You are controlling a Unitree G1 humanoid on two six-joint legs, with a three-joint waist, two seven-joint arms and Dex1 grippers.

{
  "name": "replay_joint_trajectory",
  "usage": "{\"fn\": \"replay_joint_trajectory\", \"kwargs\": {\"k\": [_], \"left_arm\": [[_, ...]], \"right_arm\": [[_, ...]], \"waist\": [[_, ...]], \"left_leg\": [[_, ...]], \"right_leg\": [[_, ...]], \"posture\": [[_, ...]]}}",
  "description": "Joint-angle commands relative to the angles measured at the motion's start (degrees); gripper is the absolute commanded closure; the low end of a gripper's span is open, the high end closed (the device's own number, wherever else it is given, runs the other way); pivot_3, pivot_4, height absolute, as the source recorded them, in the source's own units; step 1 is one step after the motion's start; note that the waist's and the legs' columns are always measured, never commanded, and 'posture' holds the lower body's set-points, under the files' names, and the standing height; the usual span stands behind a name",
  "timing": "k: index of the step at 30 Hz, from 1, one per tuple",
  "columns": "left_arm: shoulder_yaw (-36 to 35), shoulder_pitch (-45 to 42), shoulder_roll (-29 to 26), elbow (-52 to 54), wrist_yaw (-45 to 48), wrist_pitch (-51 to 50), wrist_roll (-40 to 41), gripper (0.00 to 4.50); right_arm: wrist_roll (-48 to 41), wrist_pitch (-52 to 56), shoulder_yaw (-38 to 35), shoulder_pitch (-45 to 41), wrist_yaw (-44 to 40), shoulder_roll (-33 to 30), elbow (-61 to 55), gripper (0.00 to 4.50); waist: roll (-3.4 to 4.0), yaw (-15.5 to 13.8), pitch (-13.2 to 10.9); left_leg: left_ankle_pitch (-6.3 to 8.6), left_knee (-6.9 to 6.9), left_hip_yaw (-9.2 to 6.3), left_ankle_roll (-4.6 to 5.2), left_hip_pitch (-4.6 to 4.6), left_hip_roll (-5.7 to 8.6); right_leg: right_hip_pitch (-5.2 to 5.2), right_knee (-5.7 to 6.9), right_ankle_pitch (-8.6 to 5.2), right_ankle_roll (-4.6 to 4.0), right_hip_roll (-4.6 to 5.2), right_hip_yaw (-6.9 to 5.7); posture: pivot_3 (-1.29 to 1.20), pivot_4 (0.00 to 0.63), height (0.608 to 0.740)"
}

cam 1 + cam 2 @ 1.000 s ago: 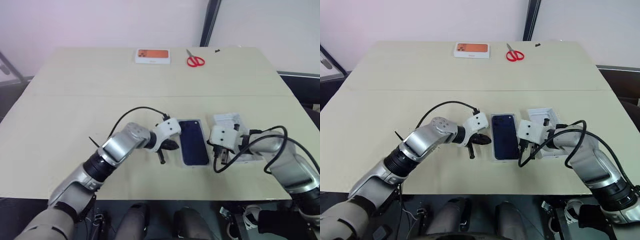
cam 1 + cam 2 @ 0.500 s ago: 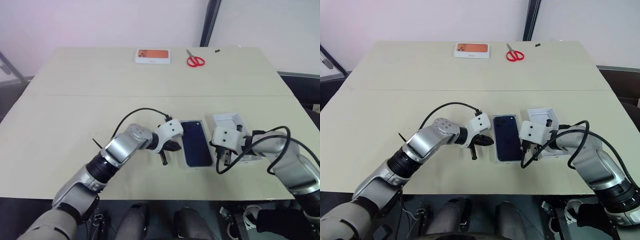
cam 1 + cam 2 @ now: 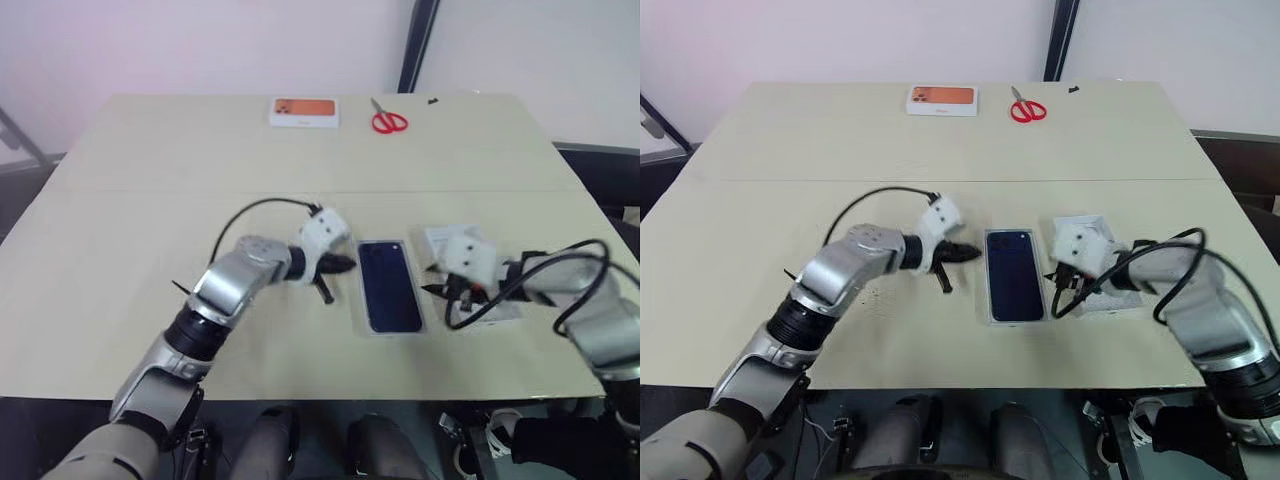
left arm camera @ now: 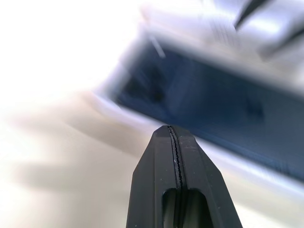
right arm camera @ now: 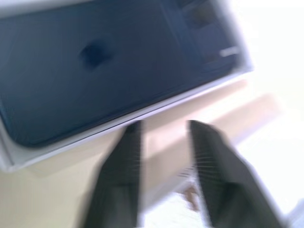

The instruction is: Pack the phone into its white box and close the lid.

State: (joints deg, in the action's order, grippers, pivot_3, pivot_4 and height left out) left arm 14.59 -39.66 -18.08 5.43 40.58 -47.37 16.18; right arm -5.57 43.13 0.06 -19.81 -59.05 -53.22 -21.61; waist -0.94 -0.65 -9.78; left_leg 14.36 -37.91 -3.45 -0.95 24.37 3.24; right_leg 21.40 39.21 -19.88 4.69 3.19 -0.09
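Note:
A dark navy phone back (image 3: 390, 287) with a narrow white rim (image 3: 361, 290) lies flat near the table's front edge. I cannot tell whether it is the phone in the white box or the printed lid closed over it. My left gripper (image 3: 345, 264) hovers just left of it, shut and empty, its tip (image 4: 174, 137) pointing at the rim. My right gripper (image 5: 164, 128) hangs at its right side, open, its fingers (image 5: 124, 156) apart with nothing between them. A white shallow piece (image 3: 447, 240) lies partly under the right hand.
At the far edge of the table sit a white box with an orange picture (image 3: 305, 111) and red-handled scissors (image 3: 390, 121). A seam (image 3: 150, 191) runs across the tabletop. Black cables loop off both wrists.
Both hands have lifted off the table beside the dark rectangle. The right gripper went from shut to open and rose a little. The rectangle stayed put.

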Motion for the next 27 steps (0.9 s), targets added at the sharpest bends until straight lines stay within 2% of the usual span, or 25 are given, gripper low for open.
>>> {"fn": "replay_joint_trajectory", "kwargs": {"k": [1, 6, 10, 13, 17, 20, 24, 27], "left_arm": [[-6.47, 1.77, -1.61, 3.38, -0.2, 4.17, 2.08, 4.5], [-9.16, 6.45, -6.95, 4.96, 4.91, 12.56, 2.47, 4.5], [-9.7, 11.35, -11.85, 8.28, 13.43, 17.67, 5.54, 4.5], [-8.58, 14.09, -14.02, 10.92, 18.39, 19.9, 7.42, 4.5], [-8.23, 14.33, -13.11, 11.06, 18.88, 19.37, 9.01, 4.5], [-7.61, 14.98, -13.53, 12.06, 20.21, 19.24, 9.75, 4.5], [-7.41, 15.48, -13.72, 12.5, 20.45, 19.05, 10.1, 4.5], [-7.43, 15.71, -13.93, 12.56, 20.48, 19.27, 10.27, 4.5]], "right_arm": [[-3.94, 13.07, -3.96, -2.57, 3.12, 0.39, -1.02, 1.66], [-6.61, 28.87, -4.02, -5.28, 9.14, 2.4, 0.59, 1.66], [-8.08, 41.93, -4.18, -9.41, 14.81, 7.65, 1.6, 1.66], [-7.85, 46.38, -3.17, -10.96, 18.74, 9.76, 2.03, 1.66], [-8.4, 48.84, -2.14, -11.65, 22.43, 11.22, 2.26, 1.66], [-9.54, 49.37, -1.98, -10.86, 24.3, 11.82, 1.62, 2.49], [-11.31, 49.37, -3.27, -11.29, 26.26, 12.64, 1.45, 4.44], [-12.51, 49.37, -4.25, -12.75, 27.31, 12.44, 1.87, 4.44]], "waist": [[0.01, 0.01, 0.01], [0.03, -0.03, 0.02], [0.06, 0.03, 0.01], [0.09, -0.1, 0.01], [0.1, -0.12, 0.02], [0.14, 0.12, 0.02], [0.15, 0.31, 0.02], [0.16, 0.38, 0.02]], "left_leg": [[0.0, 0.0, 0.0, 0.0, 0.0, 0.0], [0.0, 0.01, 0.0, 0.0, 0.01, 0.0], [0.0, 0.04, 0.01, 0.0, 0.02, 0.0], [0.01, 0.06, 0.01, 0.0, 0.02, 0.0], [0.05, 0.02, 0.01, 0.08, 0.03, 0.02], [0.07, 0.04, 0.03, 0.11, 0.03, 0.02], [0.12, 0.05, 0.04, 0.2, 0.02, 0.01], [0.2, 0.04, 0.03, 0.33, 0.02, 0.01]], "right_leg": [[0.01, 0.0, 0.0, 0.0, 0.0, 0.0], [0.01, -0.01, 0.0, -0.01, 0.02, 0.01], [0.04, -0.02, 0.0, -0.01, 0.04, 0.01], [0.04, -0.03, 0.0, -0.02, 0.05, 0.02], [0.0, -0.07, 0.0, -0.01, 0.08, 0.0], [0.04, -0.05, 0.0, -0.01, 0.07, 0.0], [0.03, -0.04, 0.0, -0.01, 0.06, 0.0], [0.03, -0.02, 0.0, -0.01, 0.06, 0.0]], "posture": [[0.0, 0.15, 0.74], [0.0, 0.15, 0.74], [0.0, 0.15, 0.74], [0.0, 0.15, 0.74], [0.0, 0.15, 0.74], [0.0, 0.15, 0.74], [0.0, 0.15, 0.74], [0.0, 0.15, 0.74]]}}
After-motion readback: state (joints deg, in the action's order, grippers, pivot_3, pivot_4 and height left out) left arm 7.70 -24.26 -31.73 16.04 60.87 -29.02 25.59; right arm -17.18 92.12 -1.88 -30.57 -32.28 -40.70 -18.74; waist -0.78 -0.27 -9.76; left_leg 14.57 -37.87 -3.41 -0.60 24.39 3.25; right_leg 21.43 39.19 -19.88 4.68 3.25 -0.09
